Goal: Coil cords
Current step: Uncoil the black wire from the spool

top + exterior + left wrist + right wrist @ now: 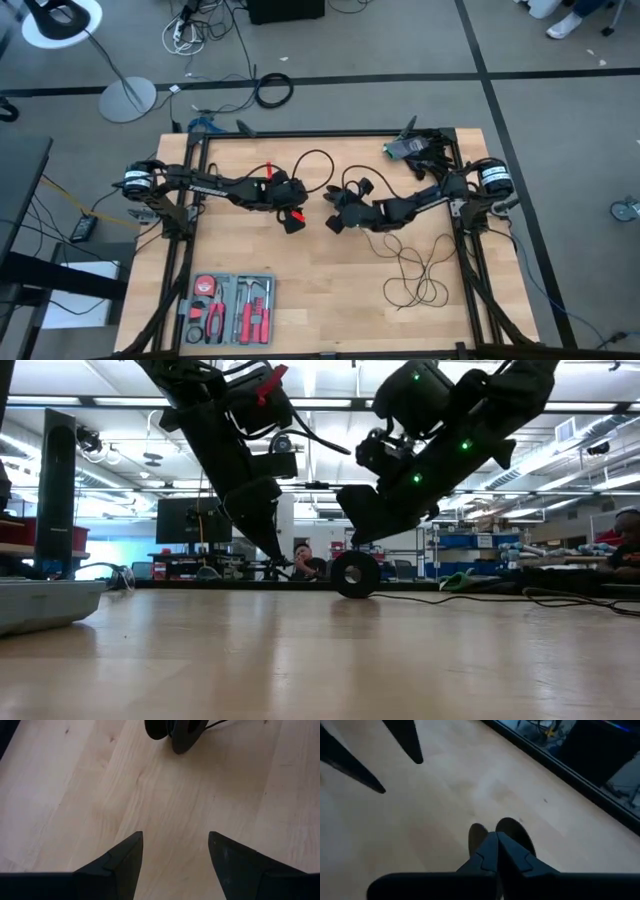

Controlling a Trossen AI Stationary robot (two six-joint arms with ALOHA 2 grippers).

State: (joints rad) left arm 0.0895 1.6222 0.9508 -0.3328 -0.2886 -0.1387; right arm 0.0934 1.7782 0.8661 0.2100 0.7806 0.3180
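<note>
The cord is a thin black wire in loose loops [415, 272] lying on the table's near right. It ends in a small round puck [355, 573] that stands on its edge at mid-table. My right gripper [335, 222] is shut just above the puck [515, 831]. My left gripper [175, 852] hovers open a little to the puck's left, with only bare wood between its fingers. The puck [186, 735] shows beyond its tips, with the wire [220, 724] leading away. My right gripper is shut on the cord at its puck end [512, 827], slanting down from the table's right side. Its own fingers hide whether they pinch the puck's rim or the wire beside it. The puck stands upright, its lower edge [355, 594] on the table. The wire trails slack behind it.
A grey tray [232, 308] of red-handled tools sits at the near left edge. A pair of work gloves lies at the far right corner. Black frame rails [320, 133] border the table. Bare wood lies in the near middle.
</note>
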